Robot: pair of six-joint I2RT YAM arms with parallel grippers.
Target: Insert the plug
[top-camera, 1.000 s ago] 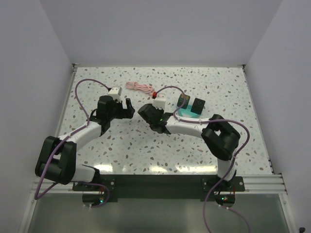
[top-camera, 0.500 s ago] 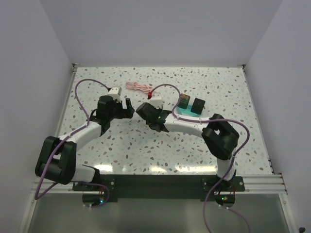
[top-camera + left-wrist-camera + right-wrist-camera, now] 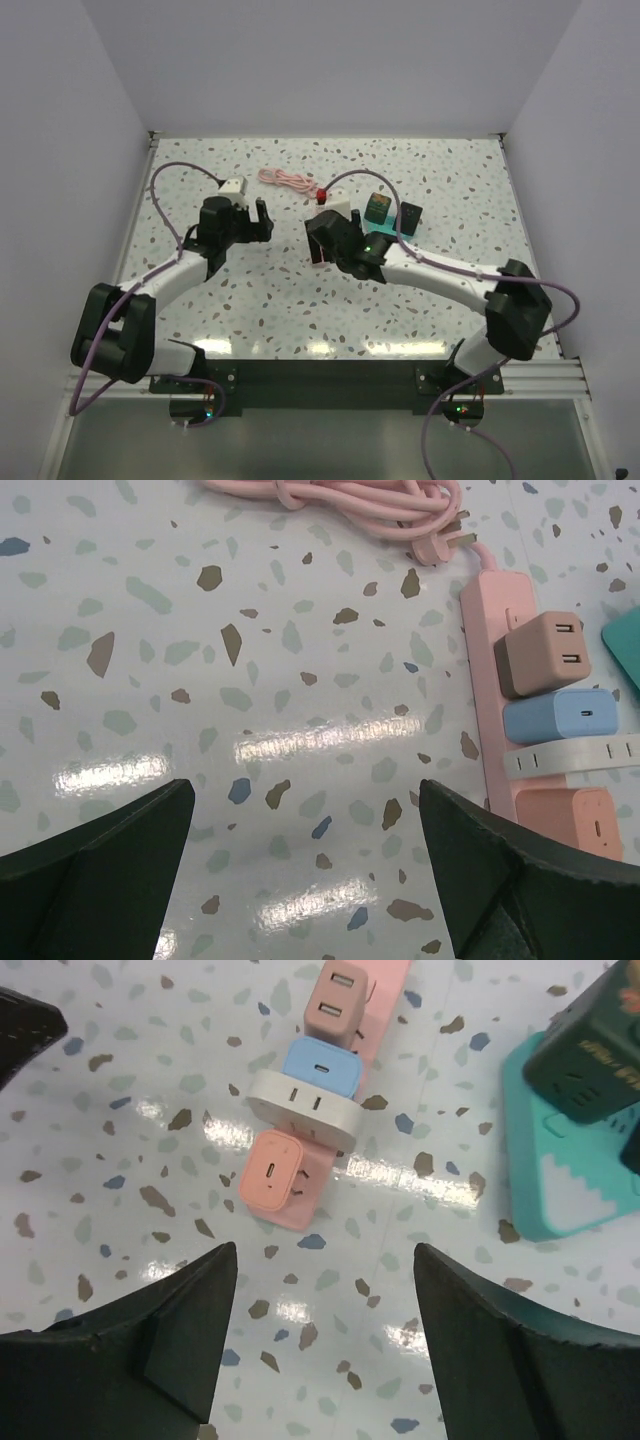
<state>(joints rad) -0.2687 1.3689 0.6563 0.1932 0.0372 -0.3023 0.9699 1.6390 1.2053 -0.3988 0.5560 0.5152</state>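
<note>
left gripper [image 3: 305, 815] is held agape, nothing gripped | right gripper [image 3: 322, 1280] is likewise spread and empty, above pink power strip [image 3: 388, 988] | plug [image 3: 303, 1108] is seen lying across strip, between salmon block [image 3: 272, 1172] and blue block [image 3: 322, 1068] | yellow lettering on dark block [image 3: 590, 1045] is noted, not legible

High rear overview, two close downward wrist views, sharing power strip [image 3: 479, 645] [image 3: 392, 984]

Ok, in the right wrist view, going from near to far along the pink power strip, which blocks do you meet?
Salmon block → off-white plug → blue block → dusty-pink block.
</note>
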